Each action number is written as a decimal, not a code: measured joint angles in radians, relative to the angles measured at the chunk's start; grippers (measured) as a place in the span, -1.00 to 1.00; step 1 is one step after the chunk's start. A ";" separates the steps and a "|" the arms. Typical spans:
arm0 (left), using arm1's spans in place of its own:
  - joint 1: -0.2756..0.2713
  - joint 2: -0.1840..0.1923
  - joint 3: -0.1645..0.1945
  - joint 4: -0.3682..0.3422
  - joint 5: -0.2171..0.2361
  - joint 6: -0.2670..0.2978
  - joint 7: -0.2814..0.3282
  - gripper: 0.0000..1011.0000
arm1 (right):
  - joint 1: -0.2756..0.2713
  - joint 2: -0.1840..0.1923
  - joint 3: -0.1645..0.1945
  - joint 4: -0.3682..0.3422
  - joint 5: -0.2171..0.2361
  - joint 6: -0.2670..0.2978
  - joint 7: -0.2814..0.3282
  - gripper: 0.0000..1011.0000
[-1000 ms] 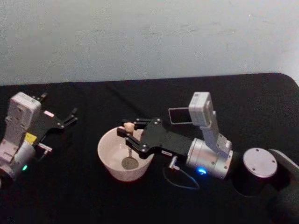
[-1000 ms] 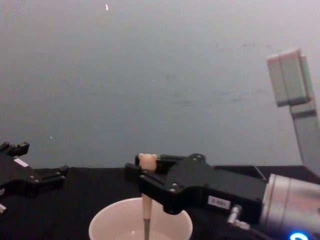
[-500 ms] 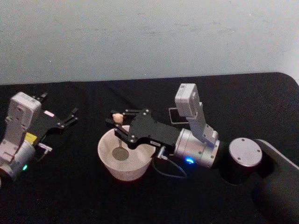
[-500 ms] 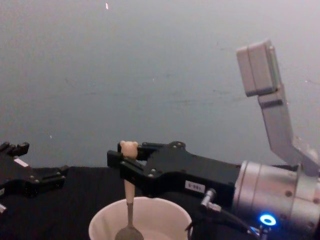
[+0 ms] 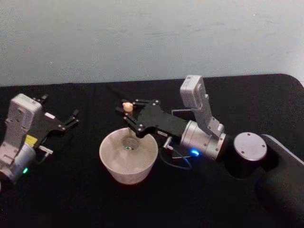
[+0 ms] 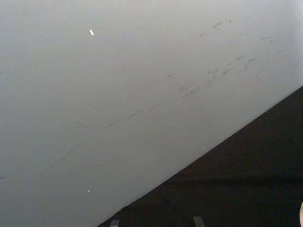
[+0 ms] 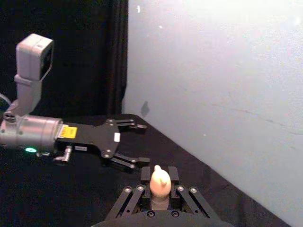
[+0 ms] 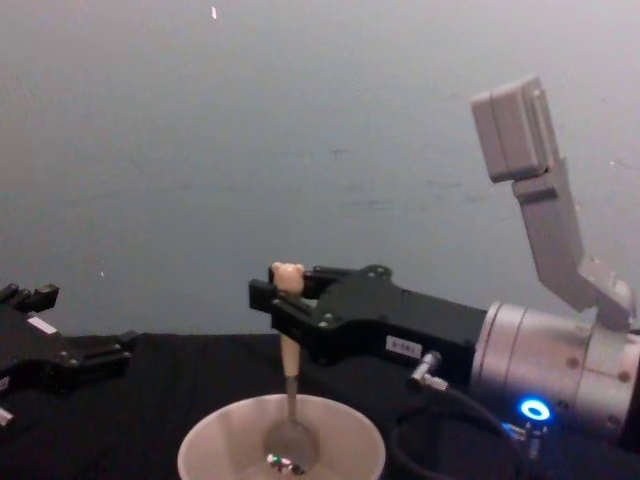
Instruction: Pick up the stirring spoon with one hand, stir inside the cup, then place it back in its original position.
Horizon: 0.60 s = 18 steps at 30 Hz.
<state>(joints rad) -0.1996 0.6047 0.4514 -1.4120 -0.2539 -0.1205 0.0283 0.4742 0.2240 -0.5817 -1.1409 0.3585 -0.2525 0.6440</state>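
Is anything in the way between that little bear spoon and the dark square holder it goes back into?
Nothing loose visible. The right gripper holds the stirring spoon with its bowl in the cup; the holder stands beyond, partly hidden behind that arm's own wrist. The left gripper is parked far left.

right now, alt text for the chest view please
The right gripper, jaws shut on the cream handle, holds the bear-topped stirring spoon upright with its metal bowl inside the cream cup. The left gripper sits open at the left edge over the black table.
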 joint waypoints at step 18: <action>0.000 0.000 0.000 0.000 0.000 0.000 0.000 0.98 | -0.037 0.012 0.032 -0.051 0.015 0.028 -0.015 -0.58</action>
<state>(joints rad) -0.1996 0.6047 0.4514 -1.4119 -0.2539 -0.1206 0.0283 0.4376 0.2357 -0.5498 -1.1914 0.3731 -0.2243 0.6293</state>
